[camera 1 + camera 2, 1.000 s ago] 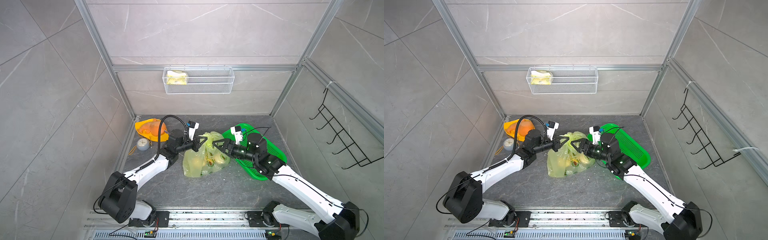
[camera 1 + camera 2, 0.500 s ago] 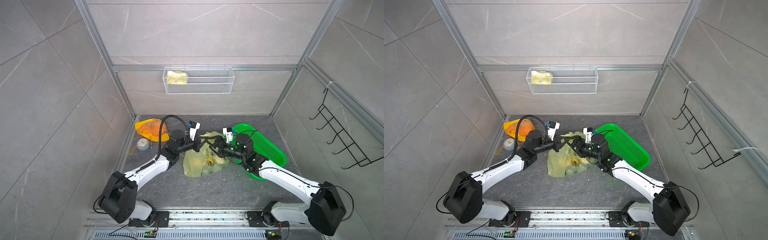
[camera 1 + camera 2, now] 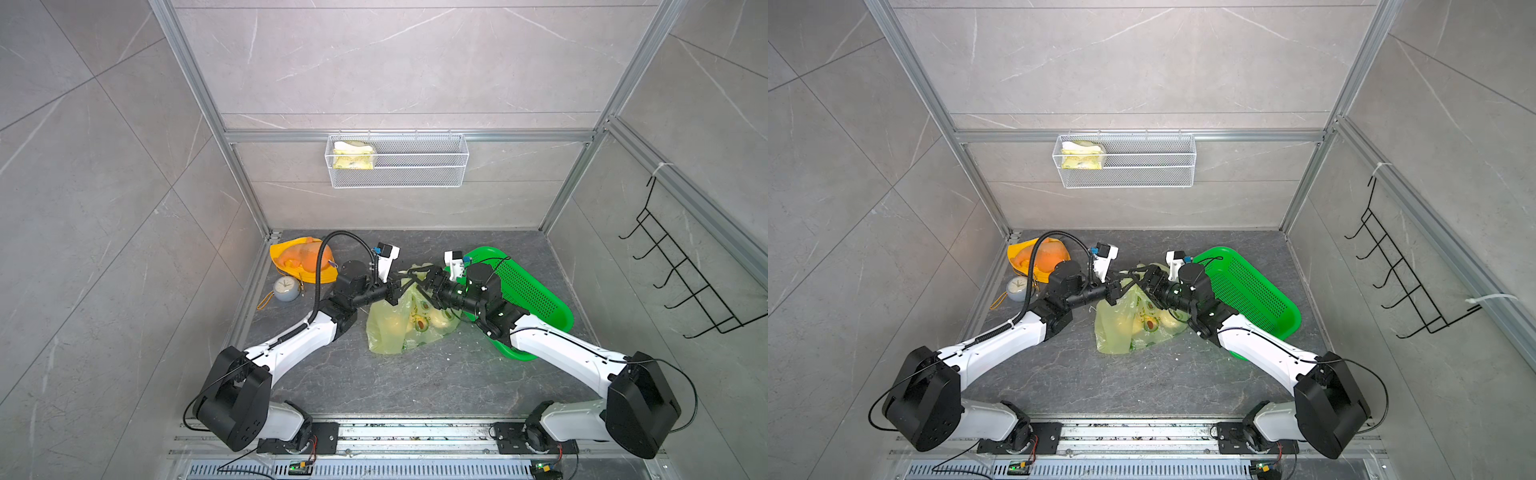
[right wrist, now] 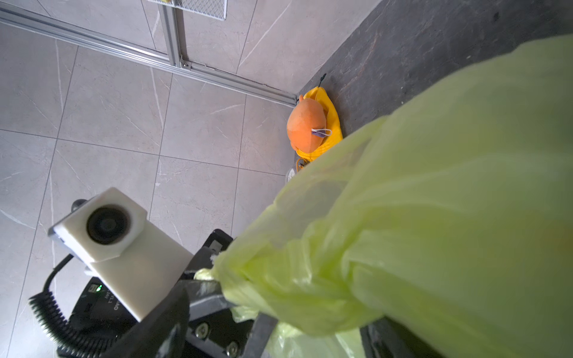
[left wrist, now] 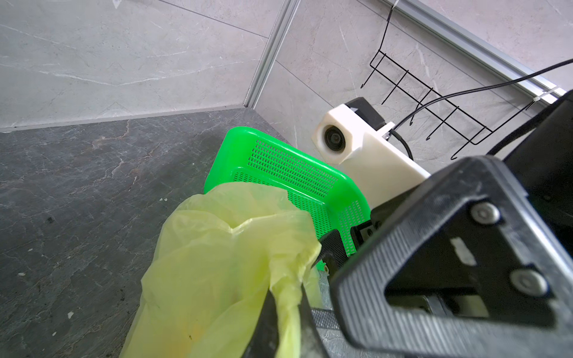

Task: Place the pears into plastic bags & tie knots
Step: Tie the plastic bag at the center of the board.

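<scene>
— Where is my bag right now?
— Your plastic bag (image 3: pixel 409 332) lies on the dark surface (image 3: pixel 415 386), about in the middle and nearer the back edge than the front edge. Its top is pulled up between your two grippers.

— And the pears?
— The pears (image 3: pixel 392 323) are inside the bag. In both top views they show as pale and yellow lumps through the thin plastic, next to an avocado picture.

— What is my left gripper doing?
— Your left gripper (image 3: pixel 403 286) is squeezed tight on a handle (image 4: pixel 248 279) of the bag. In the left wrist view the plastic is pinched thin by its dark fingers (image 4: pixel 201 293).

— And the right one?
— Your right gripper (image 3: pixel 417 279) has its fingers spread wide apart. The bunched plastic seems to run between them, but the view is too close to say if they touch it.

— What else is around?
— The green basket (image 3: pixel 528 291) sits by the right edge, just beside the bag, and your right arm reaches over it. An orange lump (image 3: pixel 301 259) on yellow sits in the back left corner.
</scene>
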Motion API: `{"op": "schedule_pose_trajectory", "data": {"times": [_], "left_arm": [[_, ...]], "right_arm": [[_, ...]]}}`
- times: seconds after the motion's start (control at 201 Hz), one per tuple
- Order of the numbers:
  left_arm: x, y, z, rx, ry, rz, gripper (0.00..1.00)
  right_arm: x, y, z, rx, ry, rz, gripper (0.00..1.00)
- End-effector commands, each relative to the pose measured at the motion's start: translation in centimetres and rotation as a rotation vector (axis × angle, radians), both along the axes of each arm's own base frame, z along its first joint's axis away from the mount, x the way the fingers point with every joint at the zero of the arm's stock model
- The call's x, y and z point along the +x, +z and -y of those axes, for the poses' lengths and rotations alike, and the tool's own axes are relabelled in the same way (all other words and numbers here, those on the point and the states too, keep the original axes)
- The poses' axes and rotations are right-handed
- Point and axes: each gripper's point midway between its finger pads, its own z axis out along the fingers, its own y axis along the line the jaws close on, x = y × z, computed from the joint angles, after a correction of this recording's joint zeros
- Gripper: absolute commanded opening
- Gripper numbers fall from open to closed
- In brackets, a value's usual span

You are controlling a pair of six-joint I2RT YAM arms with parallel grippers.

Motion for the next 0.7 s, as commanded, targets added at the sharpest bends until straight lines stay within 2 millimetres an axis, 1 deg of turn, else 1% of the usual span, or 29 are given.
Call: {"op": "schedule_pose_trajectory", "data": {"times": [0.0, 0.179, 0.284, 0.338, 0.403, 0.438, 0.468, 0.493, 0.498, 0.542, 0.582, 0.607, 0.642, 0.692], "left_arm": [[-1.2, 2.2, 0.3, -0.04, -0.054, 0.079, 0.0], [-1.9, 2.1, 0.7, -0.044, -0.103, 0.071, 0.0], [-2.8, 1.9, 1.3, -0.047, -0.171, 0.049, 0.0], [-3.4, 1.6, 1.7, -0.045, -0.208, 0.033, 0.0], [-4.0, 1.2, 2.0, -0.041, -0.253, 0.007, 0.0], [-4.4, 0.8, 2.2, -0.037, -0.273, -0.011, 0.0], [-4.6, 0.6, 2.3, -0.035, -0.289, -0.022, 0.0], [-4.7, 0.4, 2.4, -0.034, -0.299, -0.032, 0.0], [-4.7, 0.3, 2.4, -0.033, -0.302, -0.034, 0.0], [-4.9, 0.0, 2.6, -0.029, -0.315, -0.052, 0.0], [-4.7, -0.1, 2.6, -0.024, -0.305, -0.064, 0.0], [-4.6, -0.3, 2.5, -0.019, -0.291, -0.07, 0.01], [-4.4, -0.3, 2.3, -0.016, -0.268, -0.069, 0.1], [-4.0, 0.1, 1.5, -0.011, -0.202, -0.042, 0.25]], "right_arm": [[1.4, 1.6, 0.0, 0.028, -0.032, 0.038, 0.85], [2.9, 1.9, -0.3, 0.047, -0.039, 0.049, 0.85], [3.8, 2.7, -0.8, 0.101, -0.035, 0.077, 0.83], [4.2, 3.3, -0.8, 0.128, -0.037, 0.101, 0.81], [4.7, 4.0, -0.8, 0.169, -0.027, 0.128, 0.75], [4.8, 4.2, -0.8, 0.193, -0.016, 0.137, 0.67], [4.8, 4.3, -0.8, 0.208, -0.002, 0.145, 0.55], [4.8, 4.4, -0.9, 0.218, 0.014, 0.149, 0.4], [4.8, 4.4, -0.9, 0.219, 0.013, 0.152, 0.4], [4.6, 4.5, -1.1, 0.233, 0.047, 0.166, 0.23], [4.4, 4.6, -1.2, 0.243, 0.078, 0.179, 0.11], [4.2, 4.7, -1.2, 0.248, 0.096, 0.188, 0.06], [3.9, 4.6, -1.2, 0.248, 0.118, 0.197, 0.0], [3.5, 4.2, -0.9, 0.237, 0.145, 0.204, 0.0]]}}
